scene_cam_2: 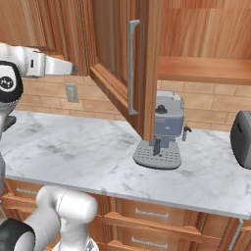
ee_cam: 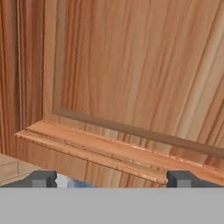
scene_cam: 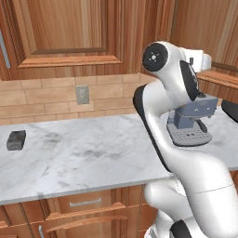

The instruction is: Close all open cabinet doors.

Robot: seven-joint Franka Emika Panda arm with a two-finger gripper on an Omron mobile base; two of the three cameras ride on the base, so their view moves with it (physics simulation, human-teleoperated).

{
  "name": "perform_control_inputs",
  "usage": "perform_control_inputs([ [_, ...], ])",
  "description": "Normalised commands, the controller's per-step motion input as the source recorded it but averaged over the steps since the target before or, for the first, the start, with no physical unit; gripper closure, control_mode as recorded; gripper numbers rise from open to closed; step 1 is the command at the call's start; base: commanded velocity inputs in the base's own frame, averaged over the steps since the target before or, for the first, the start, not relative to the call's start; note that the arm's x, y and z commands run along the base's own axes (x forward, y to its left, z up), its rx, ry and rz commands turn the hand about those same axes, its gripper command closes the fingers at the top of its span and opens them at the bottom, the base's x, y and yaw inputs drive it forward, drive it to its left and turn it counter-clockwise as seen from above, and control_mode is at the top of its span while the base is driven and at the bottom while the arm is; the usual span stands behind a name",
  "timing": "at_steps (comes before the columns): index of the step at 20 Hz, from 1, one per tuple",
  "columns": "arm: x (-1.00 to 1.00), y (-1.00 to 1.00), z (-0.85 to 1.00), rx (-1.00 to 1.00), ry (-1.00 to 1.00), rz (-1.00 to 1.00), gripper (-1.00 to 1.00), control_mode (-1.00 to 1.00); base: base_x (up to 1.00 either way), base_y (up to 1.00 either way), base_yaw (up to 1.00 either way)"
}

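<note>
An upper cabinet door stands open, swung out over the counter, its long silver bar handle facing the right base camera. Behind it the open cabinet shows a bare shelf. In the left base view the same door sits at the upper right, beside the arm's white hand. My gripper is open with nothing between the fingertips, close to the door's recessed panel and bottom rail. I cannot tell whether it touches. Another cabinet door to the left is shut.
A grey coffee machine stands on the marble counter under the open door. A dark toaster is at the right edge. A small dark block lies far left. Drawer fronts run below the counter.
</note>
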Motion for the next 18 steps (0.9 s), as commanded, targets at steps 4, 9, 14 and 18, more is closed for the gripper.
perform_control_inputs([
  [4, -0.25, -0.74, -0.30, 0.02, -0.11, -0.01, -1.00, -1.00, 0.00, 0.00, 0.00],
  [9, -0.16, -0.84, -0.37, 0.04, -0.08, -0.01, -1.00, -1.00, 0.00, 0.00, 0.00],
  [14, 0.00, -0.50, -0.22, 0.04, -0.11, 0.00, -1.00, -1.00, 0.00, 0.00, 0.00],
  [18, 0.00, -0.28, -0.13, 0.00, -0.12, -0.04, -1.00, -1.00, 0.00, 0.00, 0.00],
])
